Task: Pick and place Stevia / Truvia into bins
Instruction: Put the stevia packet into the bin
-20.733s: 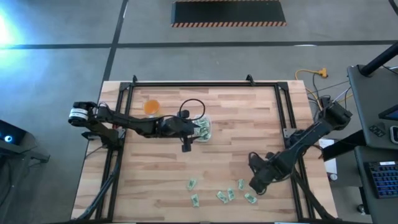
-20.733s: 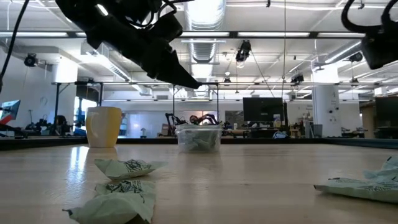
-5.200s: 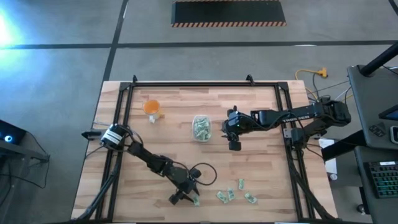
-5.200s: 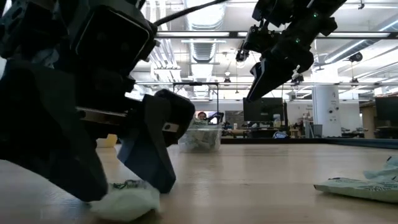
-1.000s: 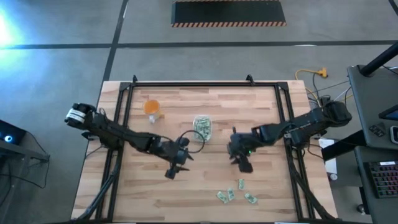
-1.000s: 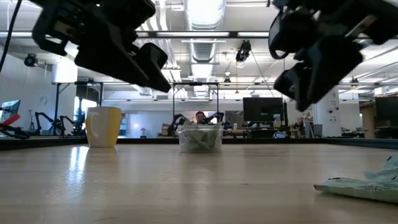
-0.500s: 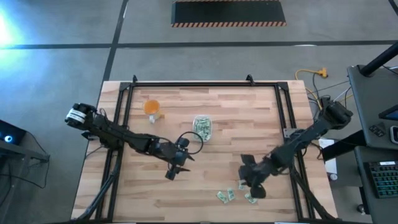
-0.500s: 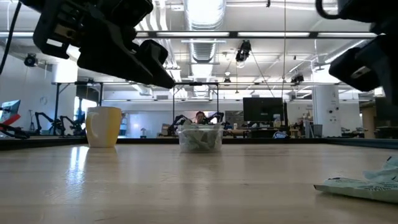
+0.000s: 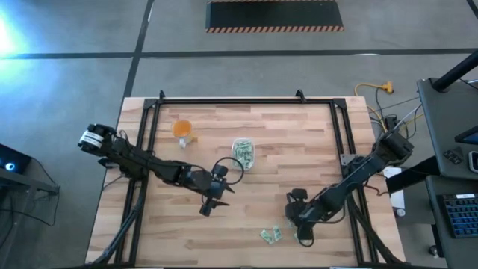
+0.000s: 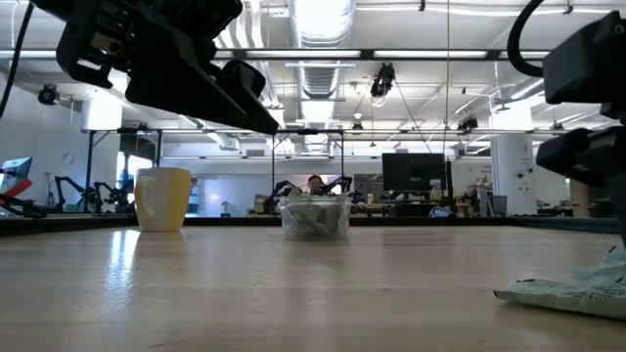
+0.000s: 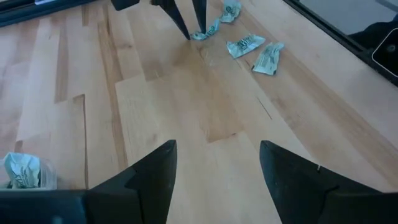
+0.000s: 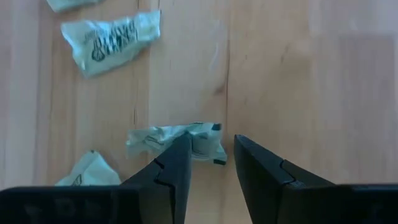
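Wood-plank worktop (image 9: 299,149) under you. Your right hand (image 12: 210,163) is low over the near-edge cluster, fingers parted around one crumpled sachet (image 12: 177,140), not closed on it; two more lie just beside. Your left hand (image 9: 207,210) hangs open and empty mid-worktop. Clear bin (image 9: 242,153), holding sachets, sits near centre.

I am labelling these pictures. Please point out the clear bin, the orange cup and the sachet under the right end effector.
bin (image 9: 242,153): high view, on the sachets filling it.
cup (image 10: 163,199): low view, middle of its side wall.
sachet (image 12: 202,142): right wrist view, on its part showing between the fingers.
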### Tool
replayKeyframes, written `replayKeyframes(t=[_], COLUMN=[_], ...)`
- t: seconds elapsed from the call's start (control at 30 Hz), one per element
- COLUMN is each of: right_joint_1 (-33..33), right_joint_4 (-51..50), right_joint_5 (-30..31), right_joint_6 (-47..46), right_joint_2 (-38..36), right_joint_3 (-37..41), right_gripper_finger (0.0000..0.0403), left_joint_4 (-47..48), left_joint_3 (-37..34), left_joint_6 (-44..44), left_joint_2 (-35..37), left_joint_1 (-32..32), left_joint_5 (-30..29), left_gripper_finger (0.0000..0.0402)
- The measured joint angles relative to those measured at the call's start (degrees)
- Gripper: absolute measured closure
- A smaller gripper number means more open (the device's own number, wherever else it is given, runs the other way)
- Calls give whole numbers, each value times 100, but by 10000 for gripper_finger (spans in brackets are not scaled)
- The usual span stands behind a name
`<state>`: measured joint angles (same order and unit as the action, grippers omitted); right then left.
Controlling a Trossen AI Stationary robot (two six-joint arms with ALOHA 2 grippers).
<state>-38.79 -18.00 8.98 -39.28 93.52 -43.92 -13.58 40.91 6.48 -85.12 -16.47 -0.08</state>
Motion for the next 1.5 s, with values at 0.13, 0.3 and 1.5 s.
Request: replayKeyframes(t=[0.13, 0.3, 1.5], right_joint_1=[3, 0, 3648], right_joint_4=[-59, -106, 2801], right_joint_5=[-117, 184, 1931], right_joint_6=[-114, -44, 4744], right_joint_2=[30, 30, 8], right_joint_3=[-11, -11, -409], right_gripper_finger=[285, 305, 394], left_joint_4=[-61, -92, -41], left_joint_3=[-4, -4, -206], left_joint_6=[11, 33, -9], left_joint_2=[0, 0, 0], left_joint_1=[0, 0, 39], left_joint_5=[-15, -23, -44], left_gripper_finger=[189, 189, 189])
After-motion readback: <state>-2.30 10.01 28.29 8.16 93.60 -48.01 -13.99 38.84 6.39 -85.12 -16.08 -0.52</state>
